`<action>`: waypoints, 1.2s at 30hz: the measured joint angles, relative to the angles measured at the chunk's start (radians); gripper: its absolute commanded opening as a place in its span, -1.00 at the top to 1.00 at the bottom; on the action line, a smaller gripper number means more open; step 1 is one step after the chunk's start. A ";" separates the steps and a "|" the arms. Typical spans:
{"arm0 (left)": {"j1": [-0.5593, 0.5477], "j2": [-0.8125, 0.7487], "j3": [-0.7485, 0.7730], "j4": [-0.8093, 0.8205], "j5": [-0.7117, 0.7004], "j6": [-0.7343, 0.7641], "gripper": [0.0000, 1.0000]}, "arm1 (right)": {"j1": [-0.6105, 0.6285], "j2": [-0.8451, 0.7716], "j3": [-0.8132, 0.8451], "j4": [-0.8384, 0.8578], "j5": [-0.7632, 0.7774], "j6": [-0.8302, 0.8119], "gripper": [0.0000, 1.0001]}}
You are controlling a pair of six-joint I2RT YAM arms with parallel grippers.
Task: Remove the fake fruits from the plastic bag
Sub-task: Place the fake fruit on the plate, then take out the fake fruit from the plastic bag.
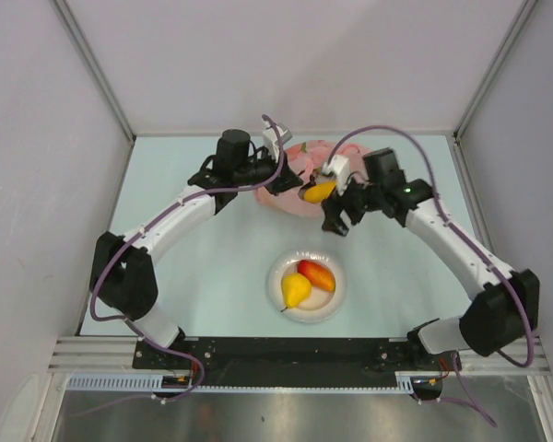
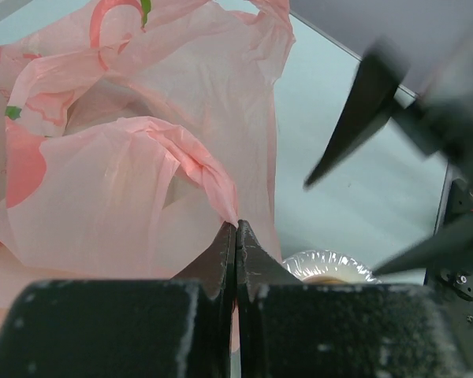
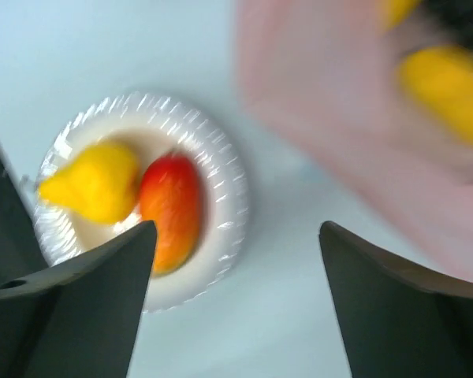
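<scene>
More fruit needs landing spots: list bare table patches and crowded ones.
Bare table flanks the plate left and right, plus a strip between it and the plastic bag. Crowded there, where left gripper and right gripper meet.

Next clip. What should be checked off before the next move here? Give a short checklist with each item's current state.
1. Left gripper shut on a fold of the pink bag: ok.
2. Right gripper open, nothing between its fingers: ok.
3. Plate holds yellow pear and red-orange fruit, with room left: ok.
4. Yellow fruit in sight at the bag's edge: ok.
5. Bag emptied: not ok.
6. Number of fruits inside: cannot tell.
</scene>
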 measured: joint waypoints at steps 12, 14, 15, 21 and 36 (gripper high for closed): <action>0.000 -0.017 -0.012 -0.048 0.042 0.009 1.00 | -0.080 0.169 0.092 0.505 0.242 0.212 0.12; 0.000 -0.017 -0.012 -0.058 0.050 0.011 1.00 | -0.064 0.292 0.095 0.543 0.283 0.214 0.15; 0.000 -0.017 -0.013 -0.060 0.053 0.011 1.00 | -0.056 0.331 0.095 0.549 0.300 0.214 0.18; 0.000 -0.025 -0.023 -0.071 0.051 0.035 1.00 | -0.078 0.416 0.069 0.464 0.357 0.223 0.31; 0.000 -0.028 -0.033 -0.106 0.029 0.097 1.00 | -0.078 0.361 0.109 0.382 0.333 0.072 -0.25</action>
